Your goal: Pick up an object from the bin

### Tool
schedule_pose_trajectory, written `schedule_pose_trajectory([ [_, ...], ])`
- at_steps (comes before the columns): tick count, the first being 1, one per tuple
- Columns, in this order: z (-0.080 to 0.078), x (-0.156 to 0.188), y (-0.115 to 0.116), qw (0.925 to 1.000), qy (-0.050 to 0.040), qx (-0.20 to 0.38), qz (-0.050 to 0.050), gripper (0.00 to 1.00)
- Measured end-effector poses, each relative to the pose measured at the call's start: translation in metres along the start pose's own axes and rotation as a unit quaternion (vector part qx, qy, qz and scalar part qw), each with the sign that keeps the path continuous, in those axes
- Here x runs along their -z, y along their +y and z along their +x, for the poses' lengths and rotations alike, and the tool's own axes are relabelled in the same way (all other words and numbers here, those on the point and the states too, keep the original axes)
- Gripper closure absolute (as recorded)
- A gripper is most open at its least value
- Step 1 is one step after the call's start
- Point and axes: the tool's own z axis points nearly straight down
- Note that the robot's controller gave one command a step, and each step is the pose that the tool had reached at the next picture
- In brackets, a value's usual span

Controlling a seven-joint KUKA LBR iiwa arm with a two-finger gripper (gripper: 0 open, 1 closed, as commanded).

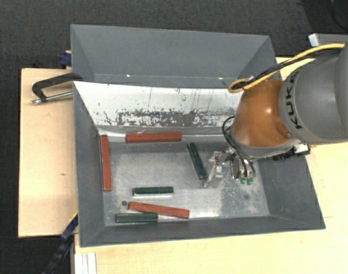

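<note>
- A dark carpet [162,4] lay behind a grey metal bin [85,153].
- The gripper [231,174] hung low over the bin floor, right of centre.
- Its fingers [218,170] stood released, with nothing between them.
- A tilted dark green bar [196,161] lay just beside them, on the view's left.
- Red bars [154,136] and other green bars [152,191] lay farther left.

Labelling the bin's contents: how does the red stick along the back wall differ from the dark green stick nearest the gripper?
The red stick looks longer and runs level along the back wall; the green stick looks shorter and lies slanted on the open floor. The green stick is right beside the gripper, while the red stick lies well clear of it. Both are slim, straight bars lying flat.
</note>
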Motion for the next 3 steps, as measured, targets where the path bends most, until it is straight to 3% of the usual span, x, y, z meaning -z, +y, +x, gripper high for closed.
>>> schedule_pose_trajectory([
  [1,-0.0001,0.0,-0.0001,1.0,0.0,0.0,0.0,0.0],
  [3,-0.0085,0.0047,0.0044,0.9999,-0.0006,-0.012,0.0,0.0],
])
